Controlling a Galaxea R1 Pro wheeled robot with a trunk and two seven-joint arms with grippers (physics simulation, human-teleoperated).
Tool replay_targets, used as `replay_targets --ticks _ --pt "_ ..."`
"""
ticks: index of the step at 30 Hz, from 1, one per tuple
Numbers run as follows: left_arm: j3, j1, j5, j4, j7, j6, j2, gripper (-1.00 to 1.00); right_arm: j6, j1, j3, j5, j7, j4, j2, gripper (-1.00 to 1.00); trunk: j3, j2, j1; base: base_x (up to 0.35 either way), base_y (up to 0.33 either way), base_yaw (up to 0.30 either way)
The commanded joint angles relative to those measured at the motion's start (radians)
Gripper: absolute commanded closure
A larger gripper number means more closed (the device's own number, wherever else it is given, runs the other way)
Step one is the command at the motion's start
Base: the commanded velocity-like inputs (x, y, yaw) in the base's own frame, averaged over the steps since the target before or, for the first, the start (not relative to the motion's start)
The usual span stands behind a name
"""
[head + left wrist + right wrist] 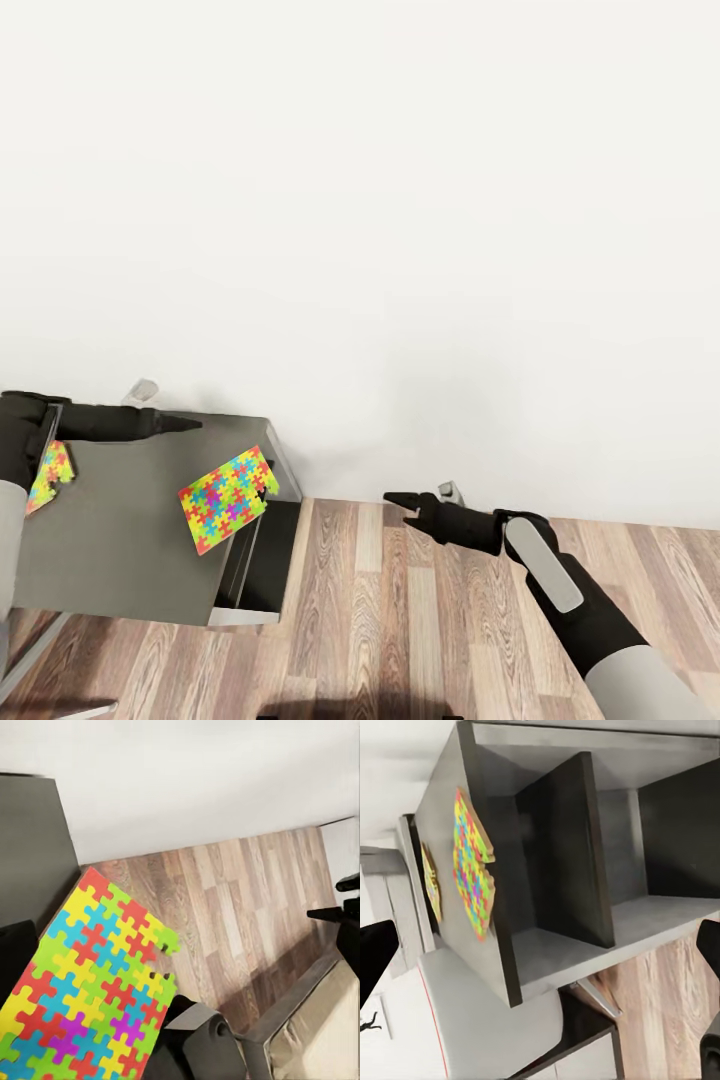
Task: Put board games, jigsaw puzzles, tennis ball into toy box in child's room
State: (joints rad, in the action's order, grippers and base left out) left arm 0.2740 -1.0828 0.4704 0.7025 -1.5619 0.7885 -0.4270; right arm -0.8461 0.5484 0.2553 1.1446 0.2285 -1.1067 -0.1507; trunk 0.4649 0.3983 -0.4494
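Two jigsaw puzzles lie on the tabletop (130,560) at the head view's lower left: one puzzle (228,498) overhangs the tabletop's right edge, the other puzzle (50,476) lies further left. Open shelves (607,862) sit beneath. Floor (420,620) stretches rightward, wall (400,200) behind.

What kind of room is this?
Probably a bedroom or playroom corner: a dark desk with open shelves stands by a plain white wall on a wood floor, and two colourful jigsaw puzzles lie on the desk.
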Motion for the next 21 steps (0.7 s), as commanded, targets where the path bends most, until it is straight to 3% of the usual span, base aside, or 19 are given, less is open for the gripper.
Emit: replay_targets --ticks 1,4,9,15,21 --pt "0.003 0.0 0.01 0.012 -0.009 0.015 -0.004 -1.0 0.0 0.001 0.001 -0.007 0.023 0.001 0.0 -1.0 0.002 0.002 -0.001 0.0 0.0 0.0" --pt "0.001 0.002 0.009 0.048 -0.009 0.029 -0.022 -1.0 0.004 0.001 0.002 -0.011 0.088 0.003 0.001 -1.0 0.002 0.002 -0.001 0.0 0.0 0.0" --pt "0.0 0.003 0.008 0.072 -0.009 0.037 -0.034 -1.0 0.017 0.001 0.004 -0.013 0.137 0.005 0.019 -1.0 0.002 0.002 -0.001 -0.016 0.012 0.0" --pt "-0.005 0.004 0.004 0.082 -0.009 0.039 -0.037 -1.0 0.044 0.001 0.007 -0.015 0.162 0.049 0.062 -1.0 0.002 0.002 -0.001 -0.066 0.082 0.0" --pt "-0.008 0.004 -0.002 0.084 -0.009 0.04 -0.038 -1.0 0.048 0.001 0.01 -0.025 0.163 0.066 0.072 -1.0 0.002 0.002 -0.001 -0.05 0.035 0.0"
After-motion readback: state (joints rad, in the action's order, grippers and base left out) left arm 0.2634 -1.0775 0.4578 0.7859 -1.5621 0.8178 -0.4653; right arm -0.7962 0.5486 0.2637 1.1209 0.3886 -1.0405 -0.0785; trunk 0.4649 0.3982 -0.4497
